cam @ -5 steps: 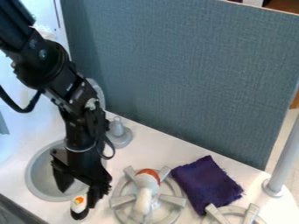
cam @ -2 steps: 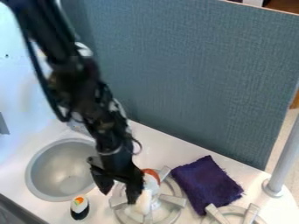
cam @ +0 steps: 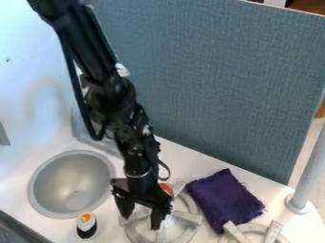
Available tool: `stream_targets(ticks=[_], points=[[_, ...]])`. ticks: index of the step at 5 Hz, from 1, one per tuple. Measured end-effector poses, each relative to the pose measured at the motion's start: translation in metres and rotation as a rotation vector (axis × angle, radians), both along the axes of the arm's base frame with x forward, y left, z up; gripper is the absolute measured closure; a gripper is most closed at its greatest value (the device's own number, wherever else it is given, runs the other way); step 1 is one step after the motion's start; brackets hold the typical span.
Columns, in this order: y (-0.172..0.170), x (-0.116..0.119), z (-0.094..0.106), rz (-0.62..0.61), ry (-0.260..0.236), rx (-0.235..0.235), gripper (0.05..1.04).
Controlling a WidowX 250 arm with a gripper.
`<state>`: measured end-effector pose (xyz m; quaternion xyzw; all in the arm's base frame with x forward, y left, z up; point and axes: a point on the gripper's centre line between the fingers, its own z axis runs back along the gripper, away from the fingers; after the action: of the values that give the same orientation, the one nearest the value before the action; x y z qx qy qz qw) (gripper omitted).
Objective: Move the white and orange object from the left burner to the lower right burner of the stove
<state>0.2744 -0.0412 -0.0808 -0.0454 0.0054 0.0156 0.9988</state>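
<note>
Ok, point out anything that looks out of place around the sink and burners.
No spill or damage shows. Slightly odd: the orange-topped toy, partly hidden by the gripper, lies directly on a burner; the sushi sits on the counter beside the sink; and the cloth lies rumpled close to the burners.

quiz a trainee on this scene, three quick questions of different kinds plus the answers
1. True or false: the black two-finger gripper hangs over the round grey burner with raised bars.

2. Which thing is the cloth beside that burner?
a) flat, stiff and yellow
b) rumpled and dark purple
c) smooth and white

3. Fill in the blank: the small white-and-black toy sushi piece with an orange patch on top is on the white counter, near the rim of the round grey ____.

Key: 1 true; 2 b; 3 sink
</note>
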Motion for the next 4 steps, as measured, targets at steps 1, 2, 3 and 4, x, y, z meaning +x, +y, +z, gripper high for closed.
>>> stream_targets(ticks=[1,2,3,4], points=[[-0.011,0.003,-0.001,-0.003,-0.003,-0.015,0.08],[-0.015,0.007,-0.004,0.014,0.006,-0.037,0.08],[-0.021,0.01,-0.002,0.026,0.002,-0.068,0.08],[-0.023,0.018,-0.012,0.042,0.025,-0.073,0.115]])
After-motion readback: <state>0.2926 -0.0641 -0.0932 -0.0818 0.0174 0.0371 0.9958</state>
